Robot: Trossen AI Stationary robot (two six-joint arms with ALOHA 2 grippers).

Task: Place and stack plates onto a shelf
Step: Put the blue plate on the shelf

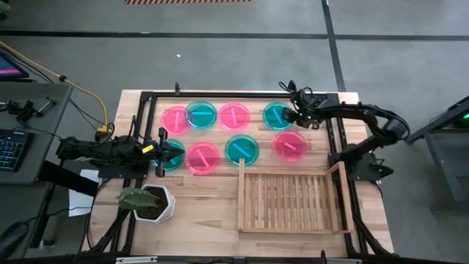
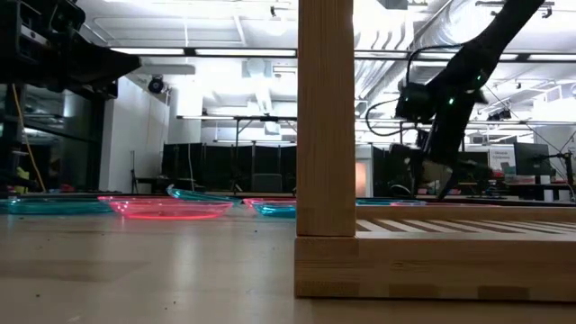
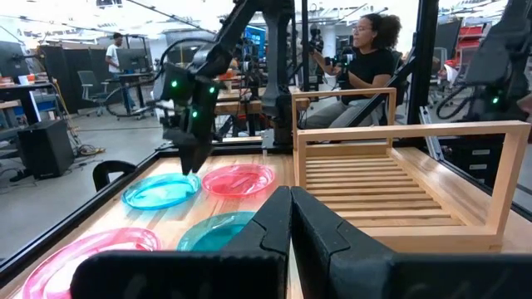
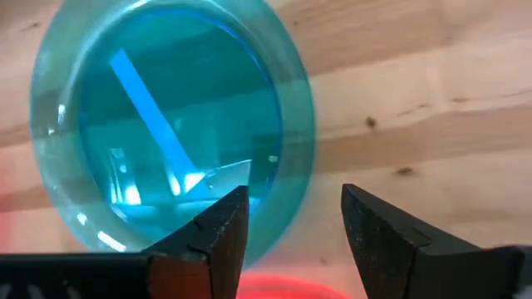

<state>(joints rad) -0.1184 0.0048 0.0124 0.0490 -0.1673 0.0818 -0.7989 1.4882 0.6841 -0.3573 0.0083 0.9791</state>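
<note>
The small round translucent teal-blue plastic plate (image 4: 166, 124) with a lighter bar across its centre lies flat on the light wooden counter (image 1: 212, 202), at the right end of the far row. The right claw (image 4: 291, 220) hangs just above it, fingers parted with nothing between them. One finger sits over the plate's inside and the other beyond its rim, so the edge falls between them. I judge this placing is meant for a pinch on the rim, since a plate lying flat offers no other hold.

The other plates, pink and teal-blue, are spread over the far half of the counter in two rows, some overlapping; none is on the shelf yet. The light-wood slatted shelf (image 1: 286, 202) with a tall upright frame at each end stands empty at the near right, just beside the near pink plate (image 1: 290, 146), a short carry from the right arm.

The left claw (image 3: 291, 220) is closed on nothing and waits at the left, over a teal plate (image 1: 171, 156) at the row's end.
</note>
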